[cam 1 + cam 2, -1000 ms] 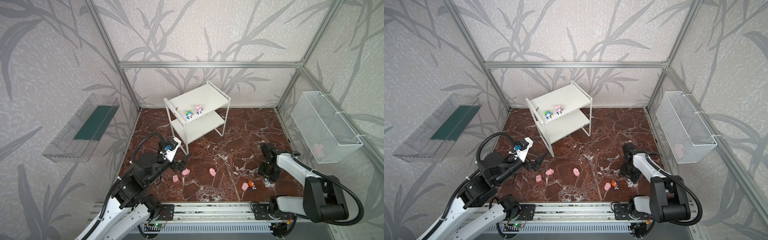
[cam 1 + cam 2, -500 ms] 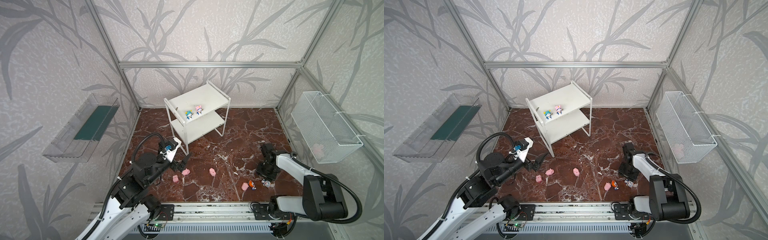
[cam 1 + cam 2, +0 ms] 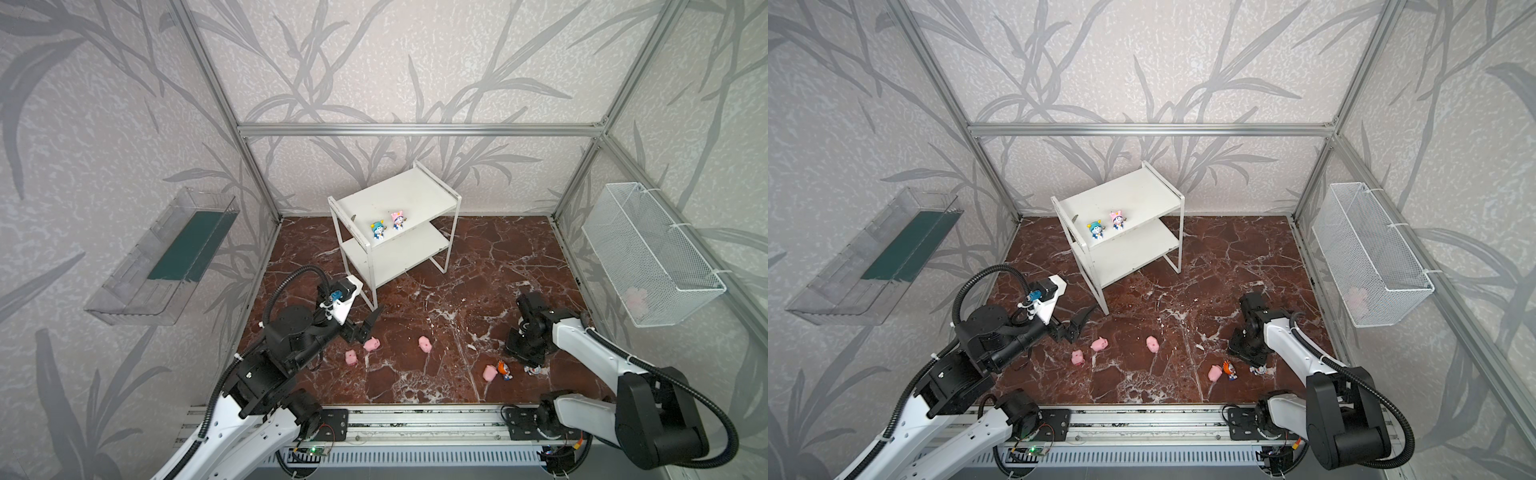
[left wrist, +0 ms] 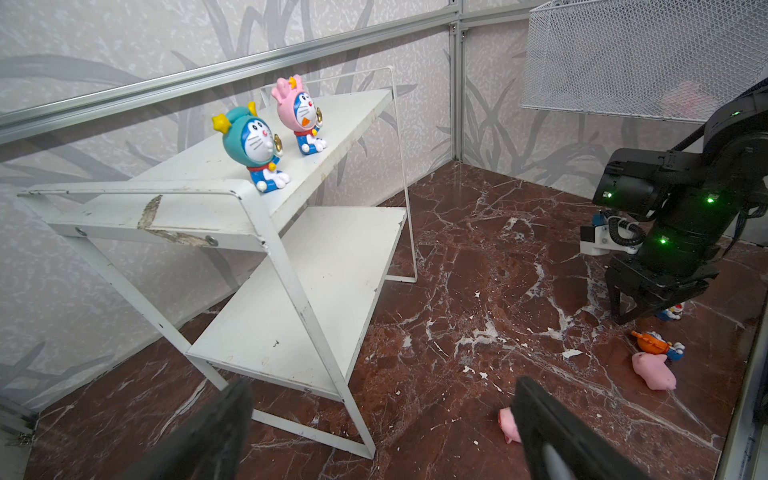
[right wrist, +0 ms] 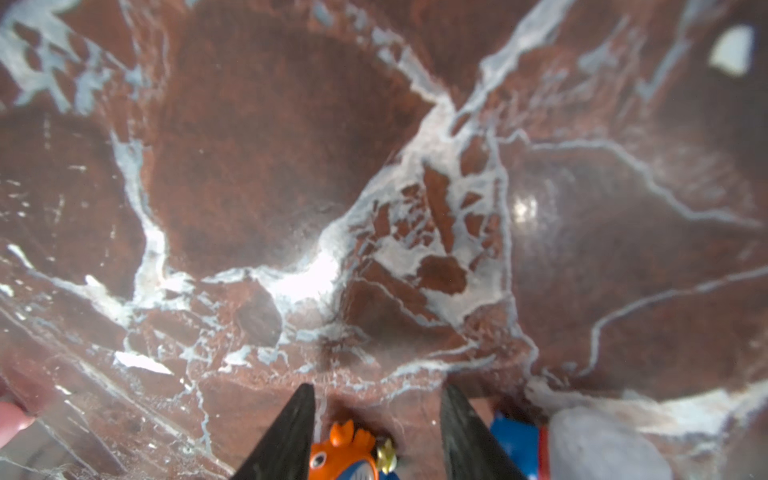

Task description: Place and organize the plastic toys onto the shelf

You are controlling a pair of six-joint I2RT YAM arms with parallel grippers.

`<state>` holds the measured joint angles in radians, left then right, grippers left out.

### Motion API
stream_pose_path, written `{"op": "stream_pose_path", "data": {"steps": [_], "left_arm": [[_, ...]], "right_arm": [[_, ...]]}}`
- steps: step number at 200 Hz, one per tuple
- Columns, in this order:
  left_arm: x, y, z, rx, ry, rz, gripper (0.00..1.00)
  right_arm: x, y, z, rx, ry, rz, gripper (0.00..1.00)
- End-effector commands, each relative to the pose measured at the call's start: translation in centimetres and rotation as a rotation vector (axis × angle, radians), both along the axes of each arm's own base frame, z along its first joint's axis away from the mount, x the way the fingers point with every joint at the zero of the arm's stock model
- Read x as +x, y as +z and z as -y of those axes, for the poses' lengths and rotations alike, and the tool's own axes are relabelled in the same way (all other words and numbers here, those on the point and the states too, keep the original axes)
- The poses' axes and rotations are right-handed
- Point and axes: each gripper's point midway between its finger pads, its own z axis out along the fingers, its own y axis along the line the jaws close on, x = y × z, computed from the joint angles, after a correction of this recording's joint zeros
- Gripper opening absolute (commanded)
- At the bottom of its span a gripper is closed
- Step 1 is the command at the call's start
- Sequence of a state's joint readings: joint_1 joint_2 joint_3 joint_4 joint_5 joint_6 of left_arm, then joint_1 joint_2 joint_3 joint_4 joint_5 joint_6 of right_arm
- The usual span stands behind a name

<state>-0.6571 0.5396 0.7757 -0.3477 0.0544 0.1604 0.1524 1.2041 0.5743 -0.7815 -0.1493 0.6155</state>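
**A:** The right gripper (image 5: 376,388) points down at the marble floor (image 5: 249,166) with its jaws partly open. The orange-hat figurine (image 5: 345,455) lies just beyond them, not between them, and nothing is gripped.

**B:** So what worries you?

**A:** The figurine lies tipped over and sits nearer one finger. If the jaws move in from here, I expect that finger meets it first, and it skids away. The white-hat figurine (image 5: 598,444) lies just outside the other finger and could be knocked or pinched.

**B:** Anything else close by?

**A:** A pink pig (image 3: 489,372) lies just beside the orange-hat one. A skid would carry it along.

**B:** And the other arm?

**A:** The left gripper (image 4: 382,386) is spread wide and empty. It is held high and close to the front leg of the shelf (image 3: 399,199). A careless swing there could jolt the frame. The teal-hat figurine (image 3: 377,230) and the pink-hat figurine (image 3: 397,220) stand near the top board's front edge and could topple off.
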Motion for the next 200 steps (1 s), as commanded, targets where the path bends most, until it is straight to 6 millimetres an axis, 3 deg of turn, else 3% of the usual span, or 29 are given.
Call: {"op": "stream_pose_path", "data": {"steps": [1,39,79,110,139,167,200], "left_arm": [[-0.2,0.2,-0.1,0.001,-0.010,0.013,0.99],[-0.5,0.5,-0.3,-0.007,-0.006,0.027,0.99],[-0.6,0.7,-0.4,-0.011,-0.006,0.033,0.99],[-0.6,0.6,-0.5,-0.011,-0.005,0.032,0.99],[-0.6,0.7,-0.5,-0.013,-0.004,0.035,0.99],[-0.5,0.6,-0.5,-0.011,-0.004,0.032,0.99],[-0.5,0.7,-0.5,-0.012,-0.004,0.034,0.99]], "right_arm": [[-0.3,1.8,1.6,-0.087,-0.057,0.000,0.56],[-0.1,3.6,3.2,-0.170,-0.135,0.027,0.72],[-1.0,3.7,5.4,-0.254,-0.220,0.021,0.82],[-1.8,2.9,5.5,-0.245,-0.267,-0.026,0.83],[-2.2,0.9,4.2,-0.168,-0.286,-0.068,0.83],[-1.8,0.0,2.8,-0.091,-0.264,-0.099,0.82],[-1.4,-0.6,2.9,-0.102,-0.246,-0.107,0.77]]}}
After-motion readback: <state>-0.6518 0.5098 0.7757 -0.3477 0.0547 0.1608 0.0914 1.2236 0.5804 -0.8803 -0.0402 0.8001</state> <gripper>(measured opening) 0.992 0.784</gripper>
